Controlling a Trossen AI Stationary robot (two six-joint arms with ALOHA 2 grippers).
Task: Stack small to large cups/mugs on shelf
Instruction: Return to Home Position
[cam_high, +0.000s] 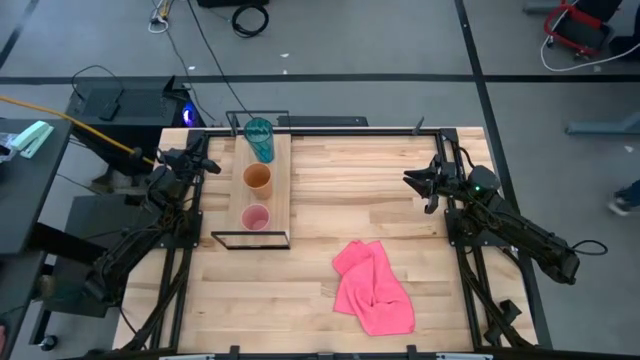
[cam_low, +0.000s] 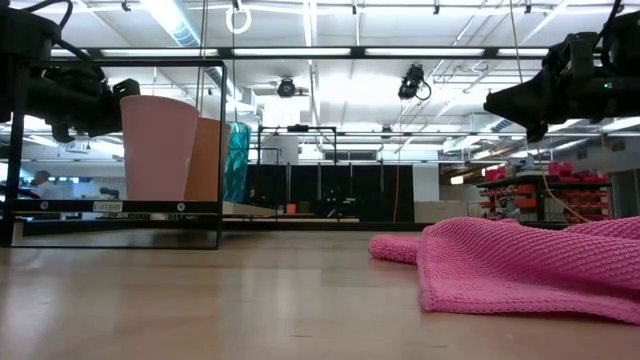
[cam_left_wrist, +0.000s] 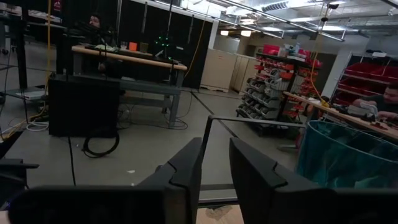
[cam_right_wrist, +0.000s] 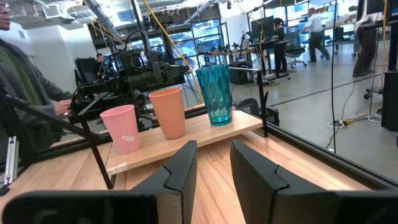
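Three cups stand upright in a row on the light-wood shelf (cam_high: 266, 190) in its black frame: a small pink cup (cam_high: 255, 217) nearest, an orange cup (cam_high: 258, 179) in the middle, a teal tumbler (cam_high: 259, 138) at the far end. They also show in the right wrist view: the pink cup (cam_right_wrist: 120, 127), the orange cup (cam_right_wrist: 168, 111), the tumbler (cam_right_wrist: 215, 93). My left gripper (cam_high: 208, 163) hovers left of the shelf, open and empty. My right gripper (cam_high: 415, 181) hovers at the table's right, open and empty, pointing toward the shelf.
A crumpled pink cloth (cam_high: 372, 288) lies on the slatted table near the front, right of centre. Bare tabletop (cam_high: 350, 190) lies between the shelf and my right gripper. People show in the room beyond the table.
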